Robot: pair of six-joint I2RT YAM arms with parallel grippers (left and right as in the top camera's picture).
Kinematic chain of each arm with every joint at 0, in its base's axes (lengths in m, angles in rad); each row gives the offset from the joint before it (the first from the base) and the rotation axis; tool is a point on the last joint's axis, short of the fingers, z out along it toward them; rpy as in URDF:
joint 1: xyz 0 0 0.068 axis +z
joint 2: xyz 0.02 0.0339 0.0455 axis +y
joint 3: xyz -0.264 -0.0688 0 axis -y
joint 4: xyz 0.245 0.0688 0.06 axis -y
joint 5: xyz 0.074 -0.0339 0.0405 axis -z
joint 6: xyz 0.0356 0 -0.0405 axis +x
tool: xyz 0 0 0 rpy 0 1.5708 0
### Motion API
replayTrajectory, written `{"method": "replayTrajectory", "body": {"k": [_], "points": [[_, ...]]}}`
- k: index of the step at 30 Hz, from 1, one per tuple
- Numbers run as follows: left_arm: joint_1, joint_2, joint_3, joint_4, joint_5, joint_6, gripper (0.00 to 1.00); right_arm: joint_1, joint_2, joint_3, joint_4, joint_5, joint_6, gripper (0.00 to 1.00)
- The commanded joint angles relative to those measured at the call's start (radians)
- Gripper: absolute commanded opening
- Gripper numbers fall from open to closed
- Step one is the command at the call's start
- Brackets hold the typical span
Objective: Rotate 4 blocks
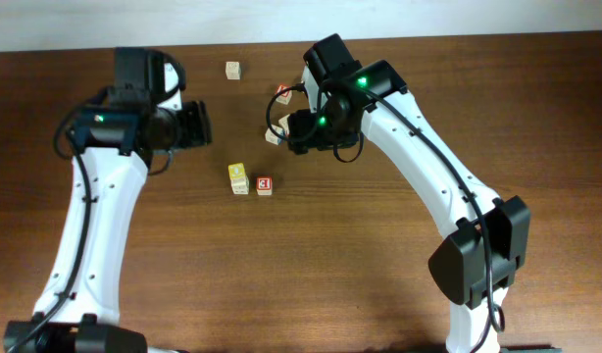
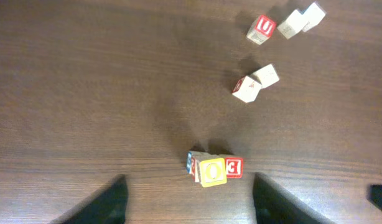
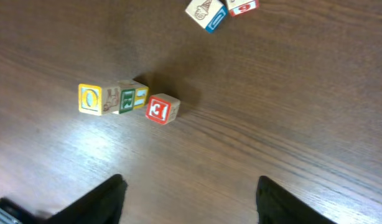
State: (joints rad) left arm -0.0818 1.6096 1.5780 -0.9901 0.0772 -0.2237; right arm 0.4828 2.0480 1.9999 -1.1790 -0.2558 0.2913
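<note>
Nearest me on the left wrist camera, the left gripper [image 2: 188,205] is released. Its two dark fingers [image 2: 110,202] stand wide apart with only bare table [image 2: 85,93] between them. Just ahead of them sits a tight cluster of blocks [image 2: 213,168]. It has a yellow block [image 2: 212,172] showing an O, a red block [image 2: 233,167] just off its right side, and a blue-edged block [image 2: 191,160] half hidden behind its left. Farther out a pale pair [image 2: 256,82] touch at a corner, one face red. Farthest, a red-faced block [image 2: 261,28] sits just beside two plain blocks [image 2: 303,20].

The right gripper [image 3: 188,202] is released as well, holding nothing. Beyond it, to the left, the yellow block tops a short stack. A green-lettered block [image 3: 125,99] sits beneath it, and the red block sits just beside the stack's base. Two further blocks [image 3: 205,14] lie at the top edge, cut off by the frame.

From overhead, both grippers hover over the far half of the table, with the cluster between them and slightly nearer. A lone block [image 1: 232,70] sits near the far edge. The table is dark brown, with fine straight grain and a dull sheen. The blocks are small pale-wood cubes with coloured square faces. A pale strip [image 1: 46,25] runs behind the table's far edge.
</note>
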Motion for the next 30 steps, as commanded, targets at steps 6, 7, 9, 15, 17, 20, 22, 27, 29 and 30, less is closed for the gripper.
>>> {"method": "replayTrajectory", "body": {"k": [6, 7, 9, 15, 17, 20, 22, 27, 29, 30], "points": [[-0.042, 0.021, -0.388, 0.291, 0.065, -0.147, 0.00, -0.045, -0.039, 0.024, -0.016, 0.110, 0.005, 0.56], [-0.063, 0.051, -0.397, 0.298, 0.070, -0.150, 0.00, -0.061, -0.039, 0.024, -0.021, 0.109, 0.005, 0.56], [-0.093, 0.109, -0.397, 0.299, 0.094, -0.150, 0.00, -0.100, -0.039, 0.024, -0.038, 0.102, 0.005, 0.55], [-0.143, 0.250, -0.396, 0.417, 0.146, -0.146, 0.00, -0.208, -0.039, 0.024, -0.064, 0.073, 0.005, 0.50], [-0.140, 0.256, -0.396, 0.484, 0.094, -0.145, 0.00, -0.209, -0.039, 0.024, -0.065, 0.073, 0.004, 0.50], [-0.140, 0.256, -0.396, 0.602, -0.080, -0.142, 0.00, -0.209, -0.039, 0.024, -0.064, 0.073, 0.005, 0.50], [-0.140, 0.256, -0.393, 0.649, -0.096, -0.120, 0.00, -0.209, -0.039, 0.024, -0.064, 0.073, 0.005, 0.50], [-0.138, 0.184, -0.264, 0.447, -0.018, -0.103, 0.00, -0.210, -0.039, 0.024, -0.073, 0.064, 0.004, 0.50], [-0.138, 0.128, -0.190, 0.320, -0.037, -0.059, 0.00, -0.234, -0.037, 0.000, -0.111, 0.095, 0.035, 0.45], [-0.138, 0.100, -0.171, 0.278, -0.069, -0.059, 0.00, -0.250, -0.034, -0.025, -0.121, 0.109, 0.046, 0.40]]}}
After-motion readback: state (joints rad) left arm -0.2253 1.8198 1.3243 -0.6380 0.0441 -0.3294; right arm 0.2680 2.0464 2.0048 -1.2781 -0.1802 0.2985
